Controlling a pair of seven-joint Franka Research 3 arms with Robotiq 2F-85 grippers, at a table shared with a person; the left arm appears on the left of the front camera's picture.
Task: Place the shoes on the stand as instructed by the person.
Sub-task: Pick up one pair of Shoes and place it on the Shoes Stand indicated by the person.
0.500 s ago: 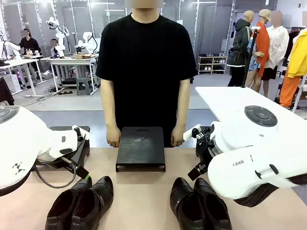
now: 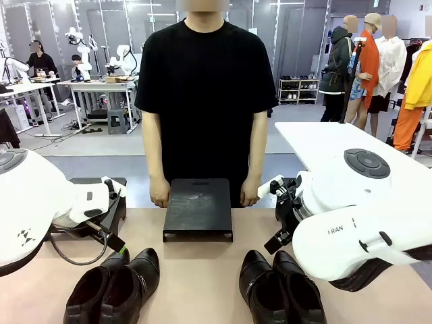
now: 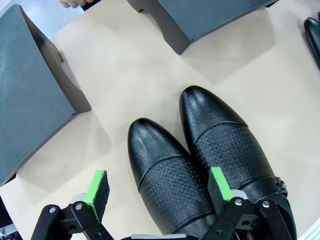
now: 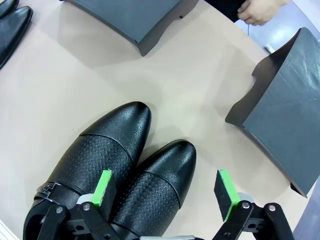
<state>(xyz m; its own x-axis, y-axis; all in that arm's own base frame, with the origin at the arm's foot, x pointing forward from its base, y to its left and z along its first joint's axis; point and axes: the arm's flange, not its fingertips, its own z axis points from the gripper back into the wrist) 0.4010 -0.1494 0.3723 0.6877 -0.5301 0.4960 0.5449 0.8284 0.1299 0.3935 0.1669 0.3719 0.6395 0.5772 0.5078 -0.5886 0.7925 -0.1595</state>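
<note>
Two pairs of glossy black shoes stand toes-away on the near table: the left pair (image 2: 115, 287) and the right pair (image 2: 280, 287). My left gripper (image 3: 159, 189) hangs open just above the left pair (image 3: 170, 170), its green pads either side of one shoe; the neighbouring shoe carries a buckle strap (image 3: 277, 187). Over the right pair (image 4: 150, 185) my right gripper (image 4: 165, 190) is open the same way, holding nothing. A black stand (image 2: 198, 209) sits in the middle at the far edge. The person (image 2: 202, 88) stands behind it, a hand (image 2: 160, 196) resting at each side.
A second black stand (image 2: 101, 202) lies at the far left, partly behind my left arm. A third stand (image 4: 285, 115) sits at the right in the right wrist view. Bare tan tabletop (image 2: 196, 270) separates the two pairs.
</note>
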